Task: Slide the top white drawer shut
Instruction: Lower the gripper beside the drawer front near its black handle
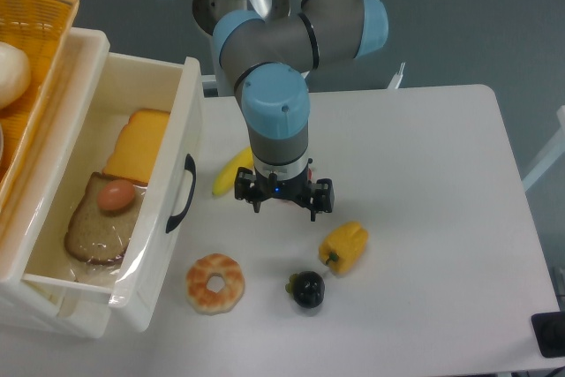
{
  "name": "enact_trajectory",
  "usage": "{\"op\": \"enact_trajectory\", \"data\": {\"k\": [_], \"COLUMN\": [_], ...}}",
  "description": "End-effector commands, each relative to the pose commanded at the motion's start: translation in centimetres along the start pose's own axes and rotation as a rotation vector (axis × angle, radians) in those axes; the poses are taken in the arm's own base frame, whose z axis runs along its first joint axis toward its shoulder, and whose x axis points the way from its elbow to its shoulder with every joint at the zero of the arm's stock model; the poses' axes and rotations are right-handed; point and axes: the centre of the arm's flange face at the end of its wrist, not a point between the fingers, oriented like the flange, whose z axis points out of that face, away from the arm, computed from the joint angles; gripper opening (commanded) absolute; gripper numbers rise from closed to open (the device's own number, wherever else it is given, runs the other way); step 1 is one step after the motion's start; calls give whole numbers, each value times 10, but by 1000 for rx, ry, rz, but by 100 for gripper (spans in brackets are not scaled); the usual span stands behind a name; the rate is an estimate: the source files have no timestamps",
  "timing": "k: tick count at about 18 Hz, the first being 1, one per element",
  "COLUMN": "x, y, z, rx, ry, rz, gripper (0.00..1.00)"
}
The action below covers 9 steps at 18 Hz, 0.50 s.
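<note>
We see the gripper (pixel 282 201) hanging over the white table (pixel 424 183) with its two fingers spread apart and nothing between them, pointing down at the tabletop. To its left stands the top white drawer (pixel 115 192), pulled well out of the cabinet, its flat front and curved black handle (pixel 181 193) facing the gripper but apart from it. Inside the drawer we make out a slice of brown bread (pixel 95 222) with a small round reddish piece (pixel 116 195) on it (an egg or a tomato, we cannot tell which) and a slab of yellow cheese (pixel 139 143) beyond that. Farther left, above the drawer, sits the orange wicker basket (pixel 31 59). A banana (pixel 229 174) lies just beside the gripper on its drawer side, partly hidden behind the wrist. Below and to the left of the gripper lies a glazed donut (pixel 214 282); below and to the right, a yellow bell pepper (pixel 344 247), and near it a dark round fruit (pixel 307 289). None of these touches the fingers.
</note>
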Motion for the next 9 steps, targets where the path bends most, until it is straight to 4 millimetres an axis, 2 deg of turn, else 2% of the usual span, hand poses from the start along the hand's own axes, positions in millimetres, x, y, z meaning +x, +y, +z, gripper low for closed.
{"op": "enact_trajectory", "data": {"k": [4, 9], "x": [12, 3], "y": [-6, -4], "z": [29, 31], "rx": [-3, 11], "ry": [142, 216], "rz": [-10, -39], "gripper": [100, 100]}}
